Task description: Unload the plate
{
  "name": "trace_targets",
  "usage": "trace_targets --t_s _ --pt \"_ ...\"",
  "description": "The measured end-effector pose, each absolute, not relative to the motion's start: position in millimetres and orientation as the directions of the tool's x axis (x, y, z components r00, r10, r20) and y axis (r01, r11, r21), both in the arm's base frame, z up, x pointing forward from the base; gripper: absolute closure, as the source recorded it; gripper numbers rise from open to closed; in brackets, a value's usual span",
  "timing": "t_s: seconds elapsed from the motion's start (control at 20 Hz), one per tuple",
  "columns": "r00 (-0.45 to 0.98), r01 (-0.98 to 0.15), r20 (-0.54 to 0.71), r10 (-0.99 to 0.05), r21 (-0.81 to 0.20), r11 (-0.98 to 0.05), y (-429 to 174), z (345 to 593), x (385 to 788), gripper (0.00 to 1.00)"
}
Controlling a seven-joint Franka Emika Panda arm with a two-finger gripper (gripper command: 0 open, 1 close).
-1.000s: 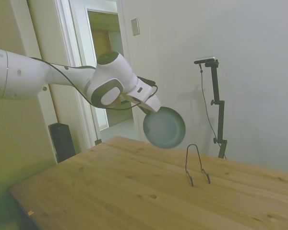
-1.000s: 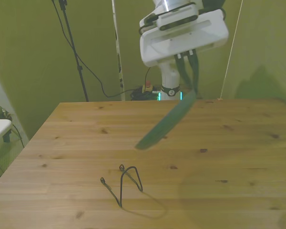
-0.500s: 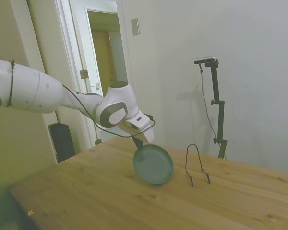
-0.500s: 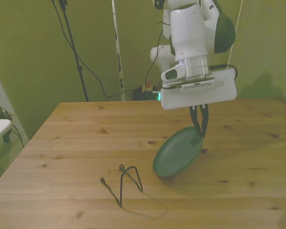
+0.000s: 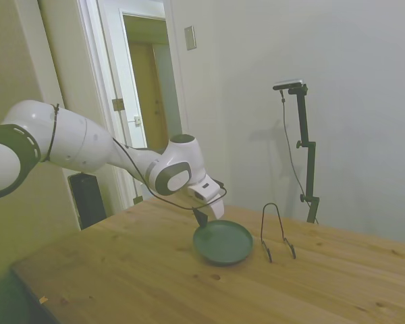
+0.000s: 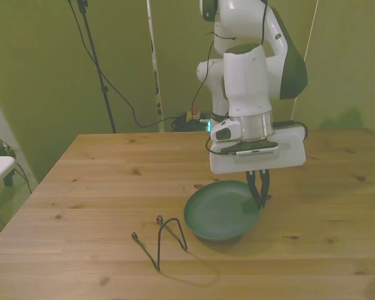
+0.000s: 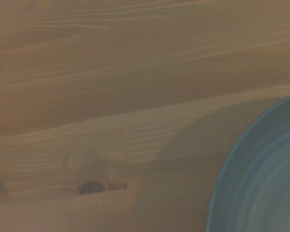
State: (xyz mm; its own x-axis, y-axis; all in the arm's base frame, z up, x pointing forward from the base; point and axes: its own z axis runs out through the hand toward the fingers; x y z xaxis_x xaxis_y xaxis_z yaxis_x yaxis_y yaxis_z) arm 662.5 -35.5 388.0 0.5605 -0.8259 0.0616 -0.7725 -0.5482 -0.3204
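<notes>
The gripper pinches the rim of the empty plate, lying nearly flat on the table beside a wire stand.

The big white robot arm reaches in low over the wooden table, and its wrist bends so the hand part points down. Its two-finger gripper with thin dark fingers hangs under a flat white block. The fingers are pressed close together, pinching the rim of the round dark green plate.
</notes>
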Motion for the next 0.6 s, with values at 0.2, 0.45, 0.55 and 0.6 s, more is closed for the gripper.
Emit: trace_targets --t_s 0.2,0.45,0.55,0.6 --pt "0.562 -0.773 0.059 -0.825 -0.318 -0.549 -35.2 387.9 663.7 0.0" --pt "0.565 -0.774 0.052 -0.823 -0.313 -0.551 -33.9 387.3 663.3 0.0" --pt "0.565 -0.773 0.053 -0.824 -0.316 -0.55 -33.8 390.1 664.2 0.0" --pt "0.564 -0.771 0.055 -0.824 -0.321 -0.55 -33.5 393.5 664.6 0.0"
